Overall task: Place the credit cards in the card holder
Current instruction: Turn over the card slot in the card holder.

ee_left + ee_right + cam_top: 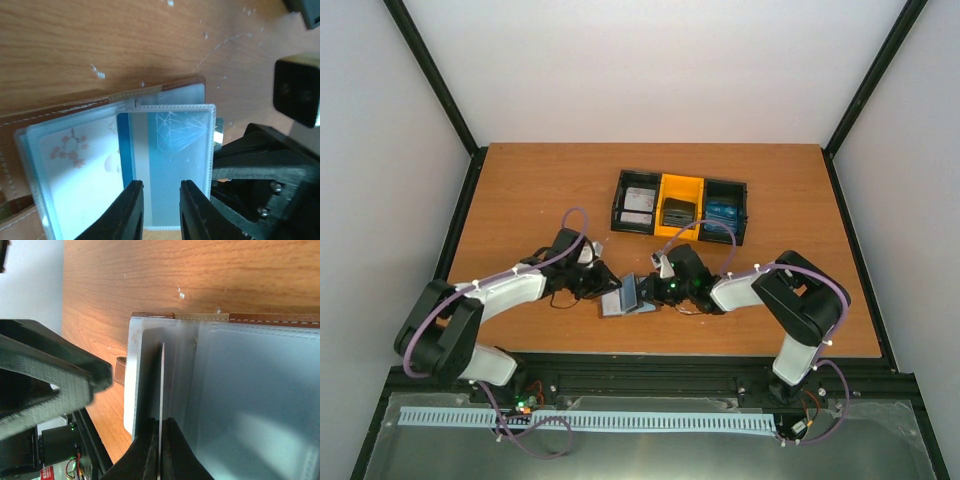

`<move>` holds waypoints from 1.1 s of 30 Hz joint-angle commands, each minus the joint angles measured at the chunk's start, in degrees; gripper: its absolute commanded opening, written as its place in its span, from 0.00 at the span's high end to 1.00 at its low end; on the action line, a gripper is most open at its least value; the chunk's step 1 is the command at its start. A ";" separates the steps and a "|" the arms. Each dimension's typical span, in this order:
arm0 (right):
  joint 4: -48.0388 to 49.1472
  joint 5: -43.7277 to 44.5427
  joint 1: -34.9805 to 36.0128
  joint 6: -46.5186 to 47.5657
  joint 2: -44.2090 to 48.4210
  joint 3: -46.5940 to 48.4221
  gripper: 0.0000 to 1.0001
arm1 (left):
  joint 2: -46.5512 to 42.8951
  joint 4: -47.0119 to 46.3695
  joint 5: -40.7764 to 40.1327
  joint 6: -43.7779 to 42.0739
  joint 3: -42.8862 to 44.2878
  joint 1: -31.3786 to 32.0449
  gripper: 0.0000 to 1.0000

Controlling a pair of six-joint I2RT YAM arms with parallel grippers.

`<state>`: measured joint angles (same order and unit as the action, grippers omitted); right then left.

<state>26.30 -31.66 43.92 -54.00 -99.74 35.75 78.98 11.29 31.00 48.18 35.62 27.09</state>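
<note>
Top external: a brown leather-like folding card holder [626,300] lies open on the wooden desk [520,190], its pale clear sleeves fanned up. At its left edge is the left pincer [606,290], at its right edge the right pincer [656,292], both close against it. Beyond the card holder and apart from it stands a black-and-yellow three-compartment plastic tray [618,205]. It has a whitish-grey card [639,207] in the left bin, dark cards [678,212] in the yellow middle bin and blue cards [723,215] in the right bin.

Left wrist: a blue plastic card with a pale diamond print [175,150] sits inside the top sleeve of the card holder. The left pincer's jaws stand a little apart over that sleeve's near edge, with nothing visibly pinched between them. The neighbouring sleeve shows a pale sheet with pink marks; card or insert, cannot tell.

Right wrist: the right pincer's jaws are together, clamped on one thin leaf of the card holder's sleeves, seen edge-on. Whether a card lies inside that leaf, cannot tell.

Judgement: one blue card looks seated, or nearly so. All three bins hold cards, so most of the job is left.
</note>
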 commanded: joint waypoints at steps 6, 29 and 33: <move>-0.85 0.71 0.64 1.85 2.24 0.73 0.97 | 7.02 7.27 -6.87 2.46 5.21 5.55 0.92; -5.09 2.56 0.55 5.36 7.31 0.55 0.97 | 12.66 6.79 -4.71 -0.02 9.63 7.45 0.95; -5.04 1.96 0.55 5.57 6.56 0.89 0.97 | 11.80 9.78 -8.18 0.71 10.08 7.45 0.95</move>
<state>21.63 -30.37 43.92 -49.98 -93.67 35.92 91.07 18.13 24.99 49.76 43.68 33.93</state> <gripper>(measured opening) 0.029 0.045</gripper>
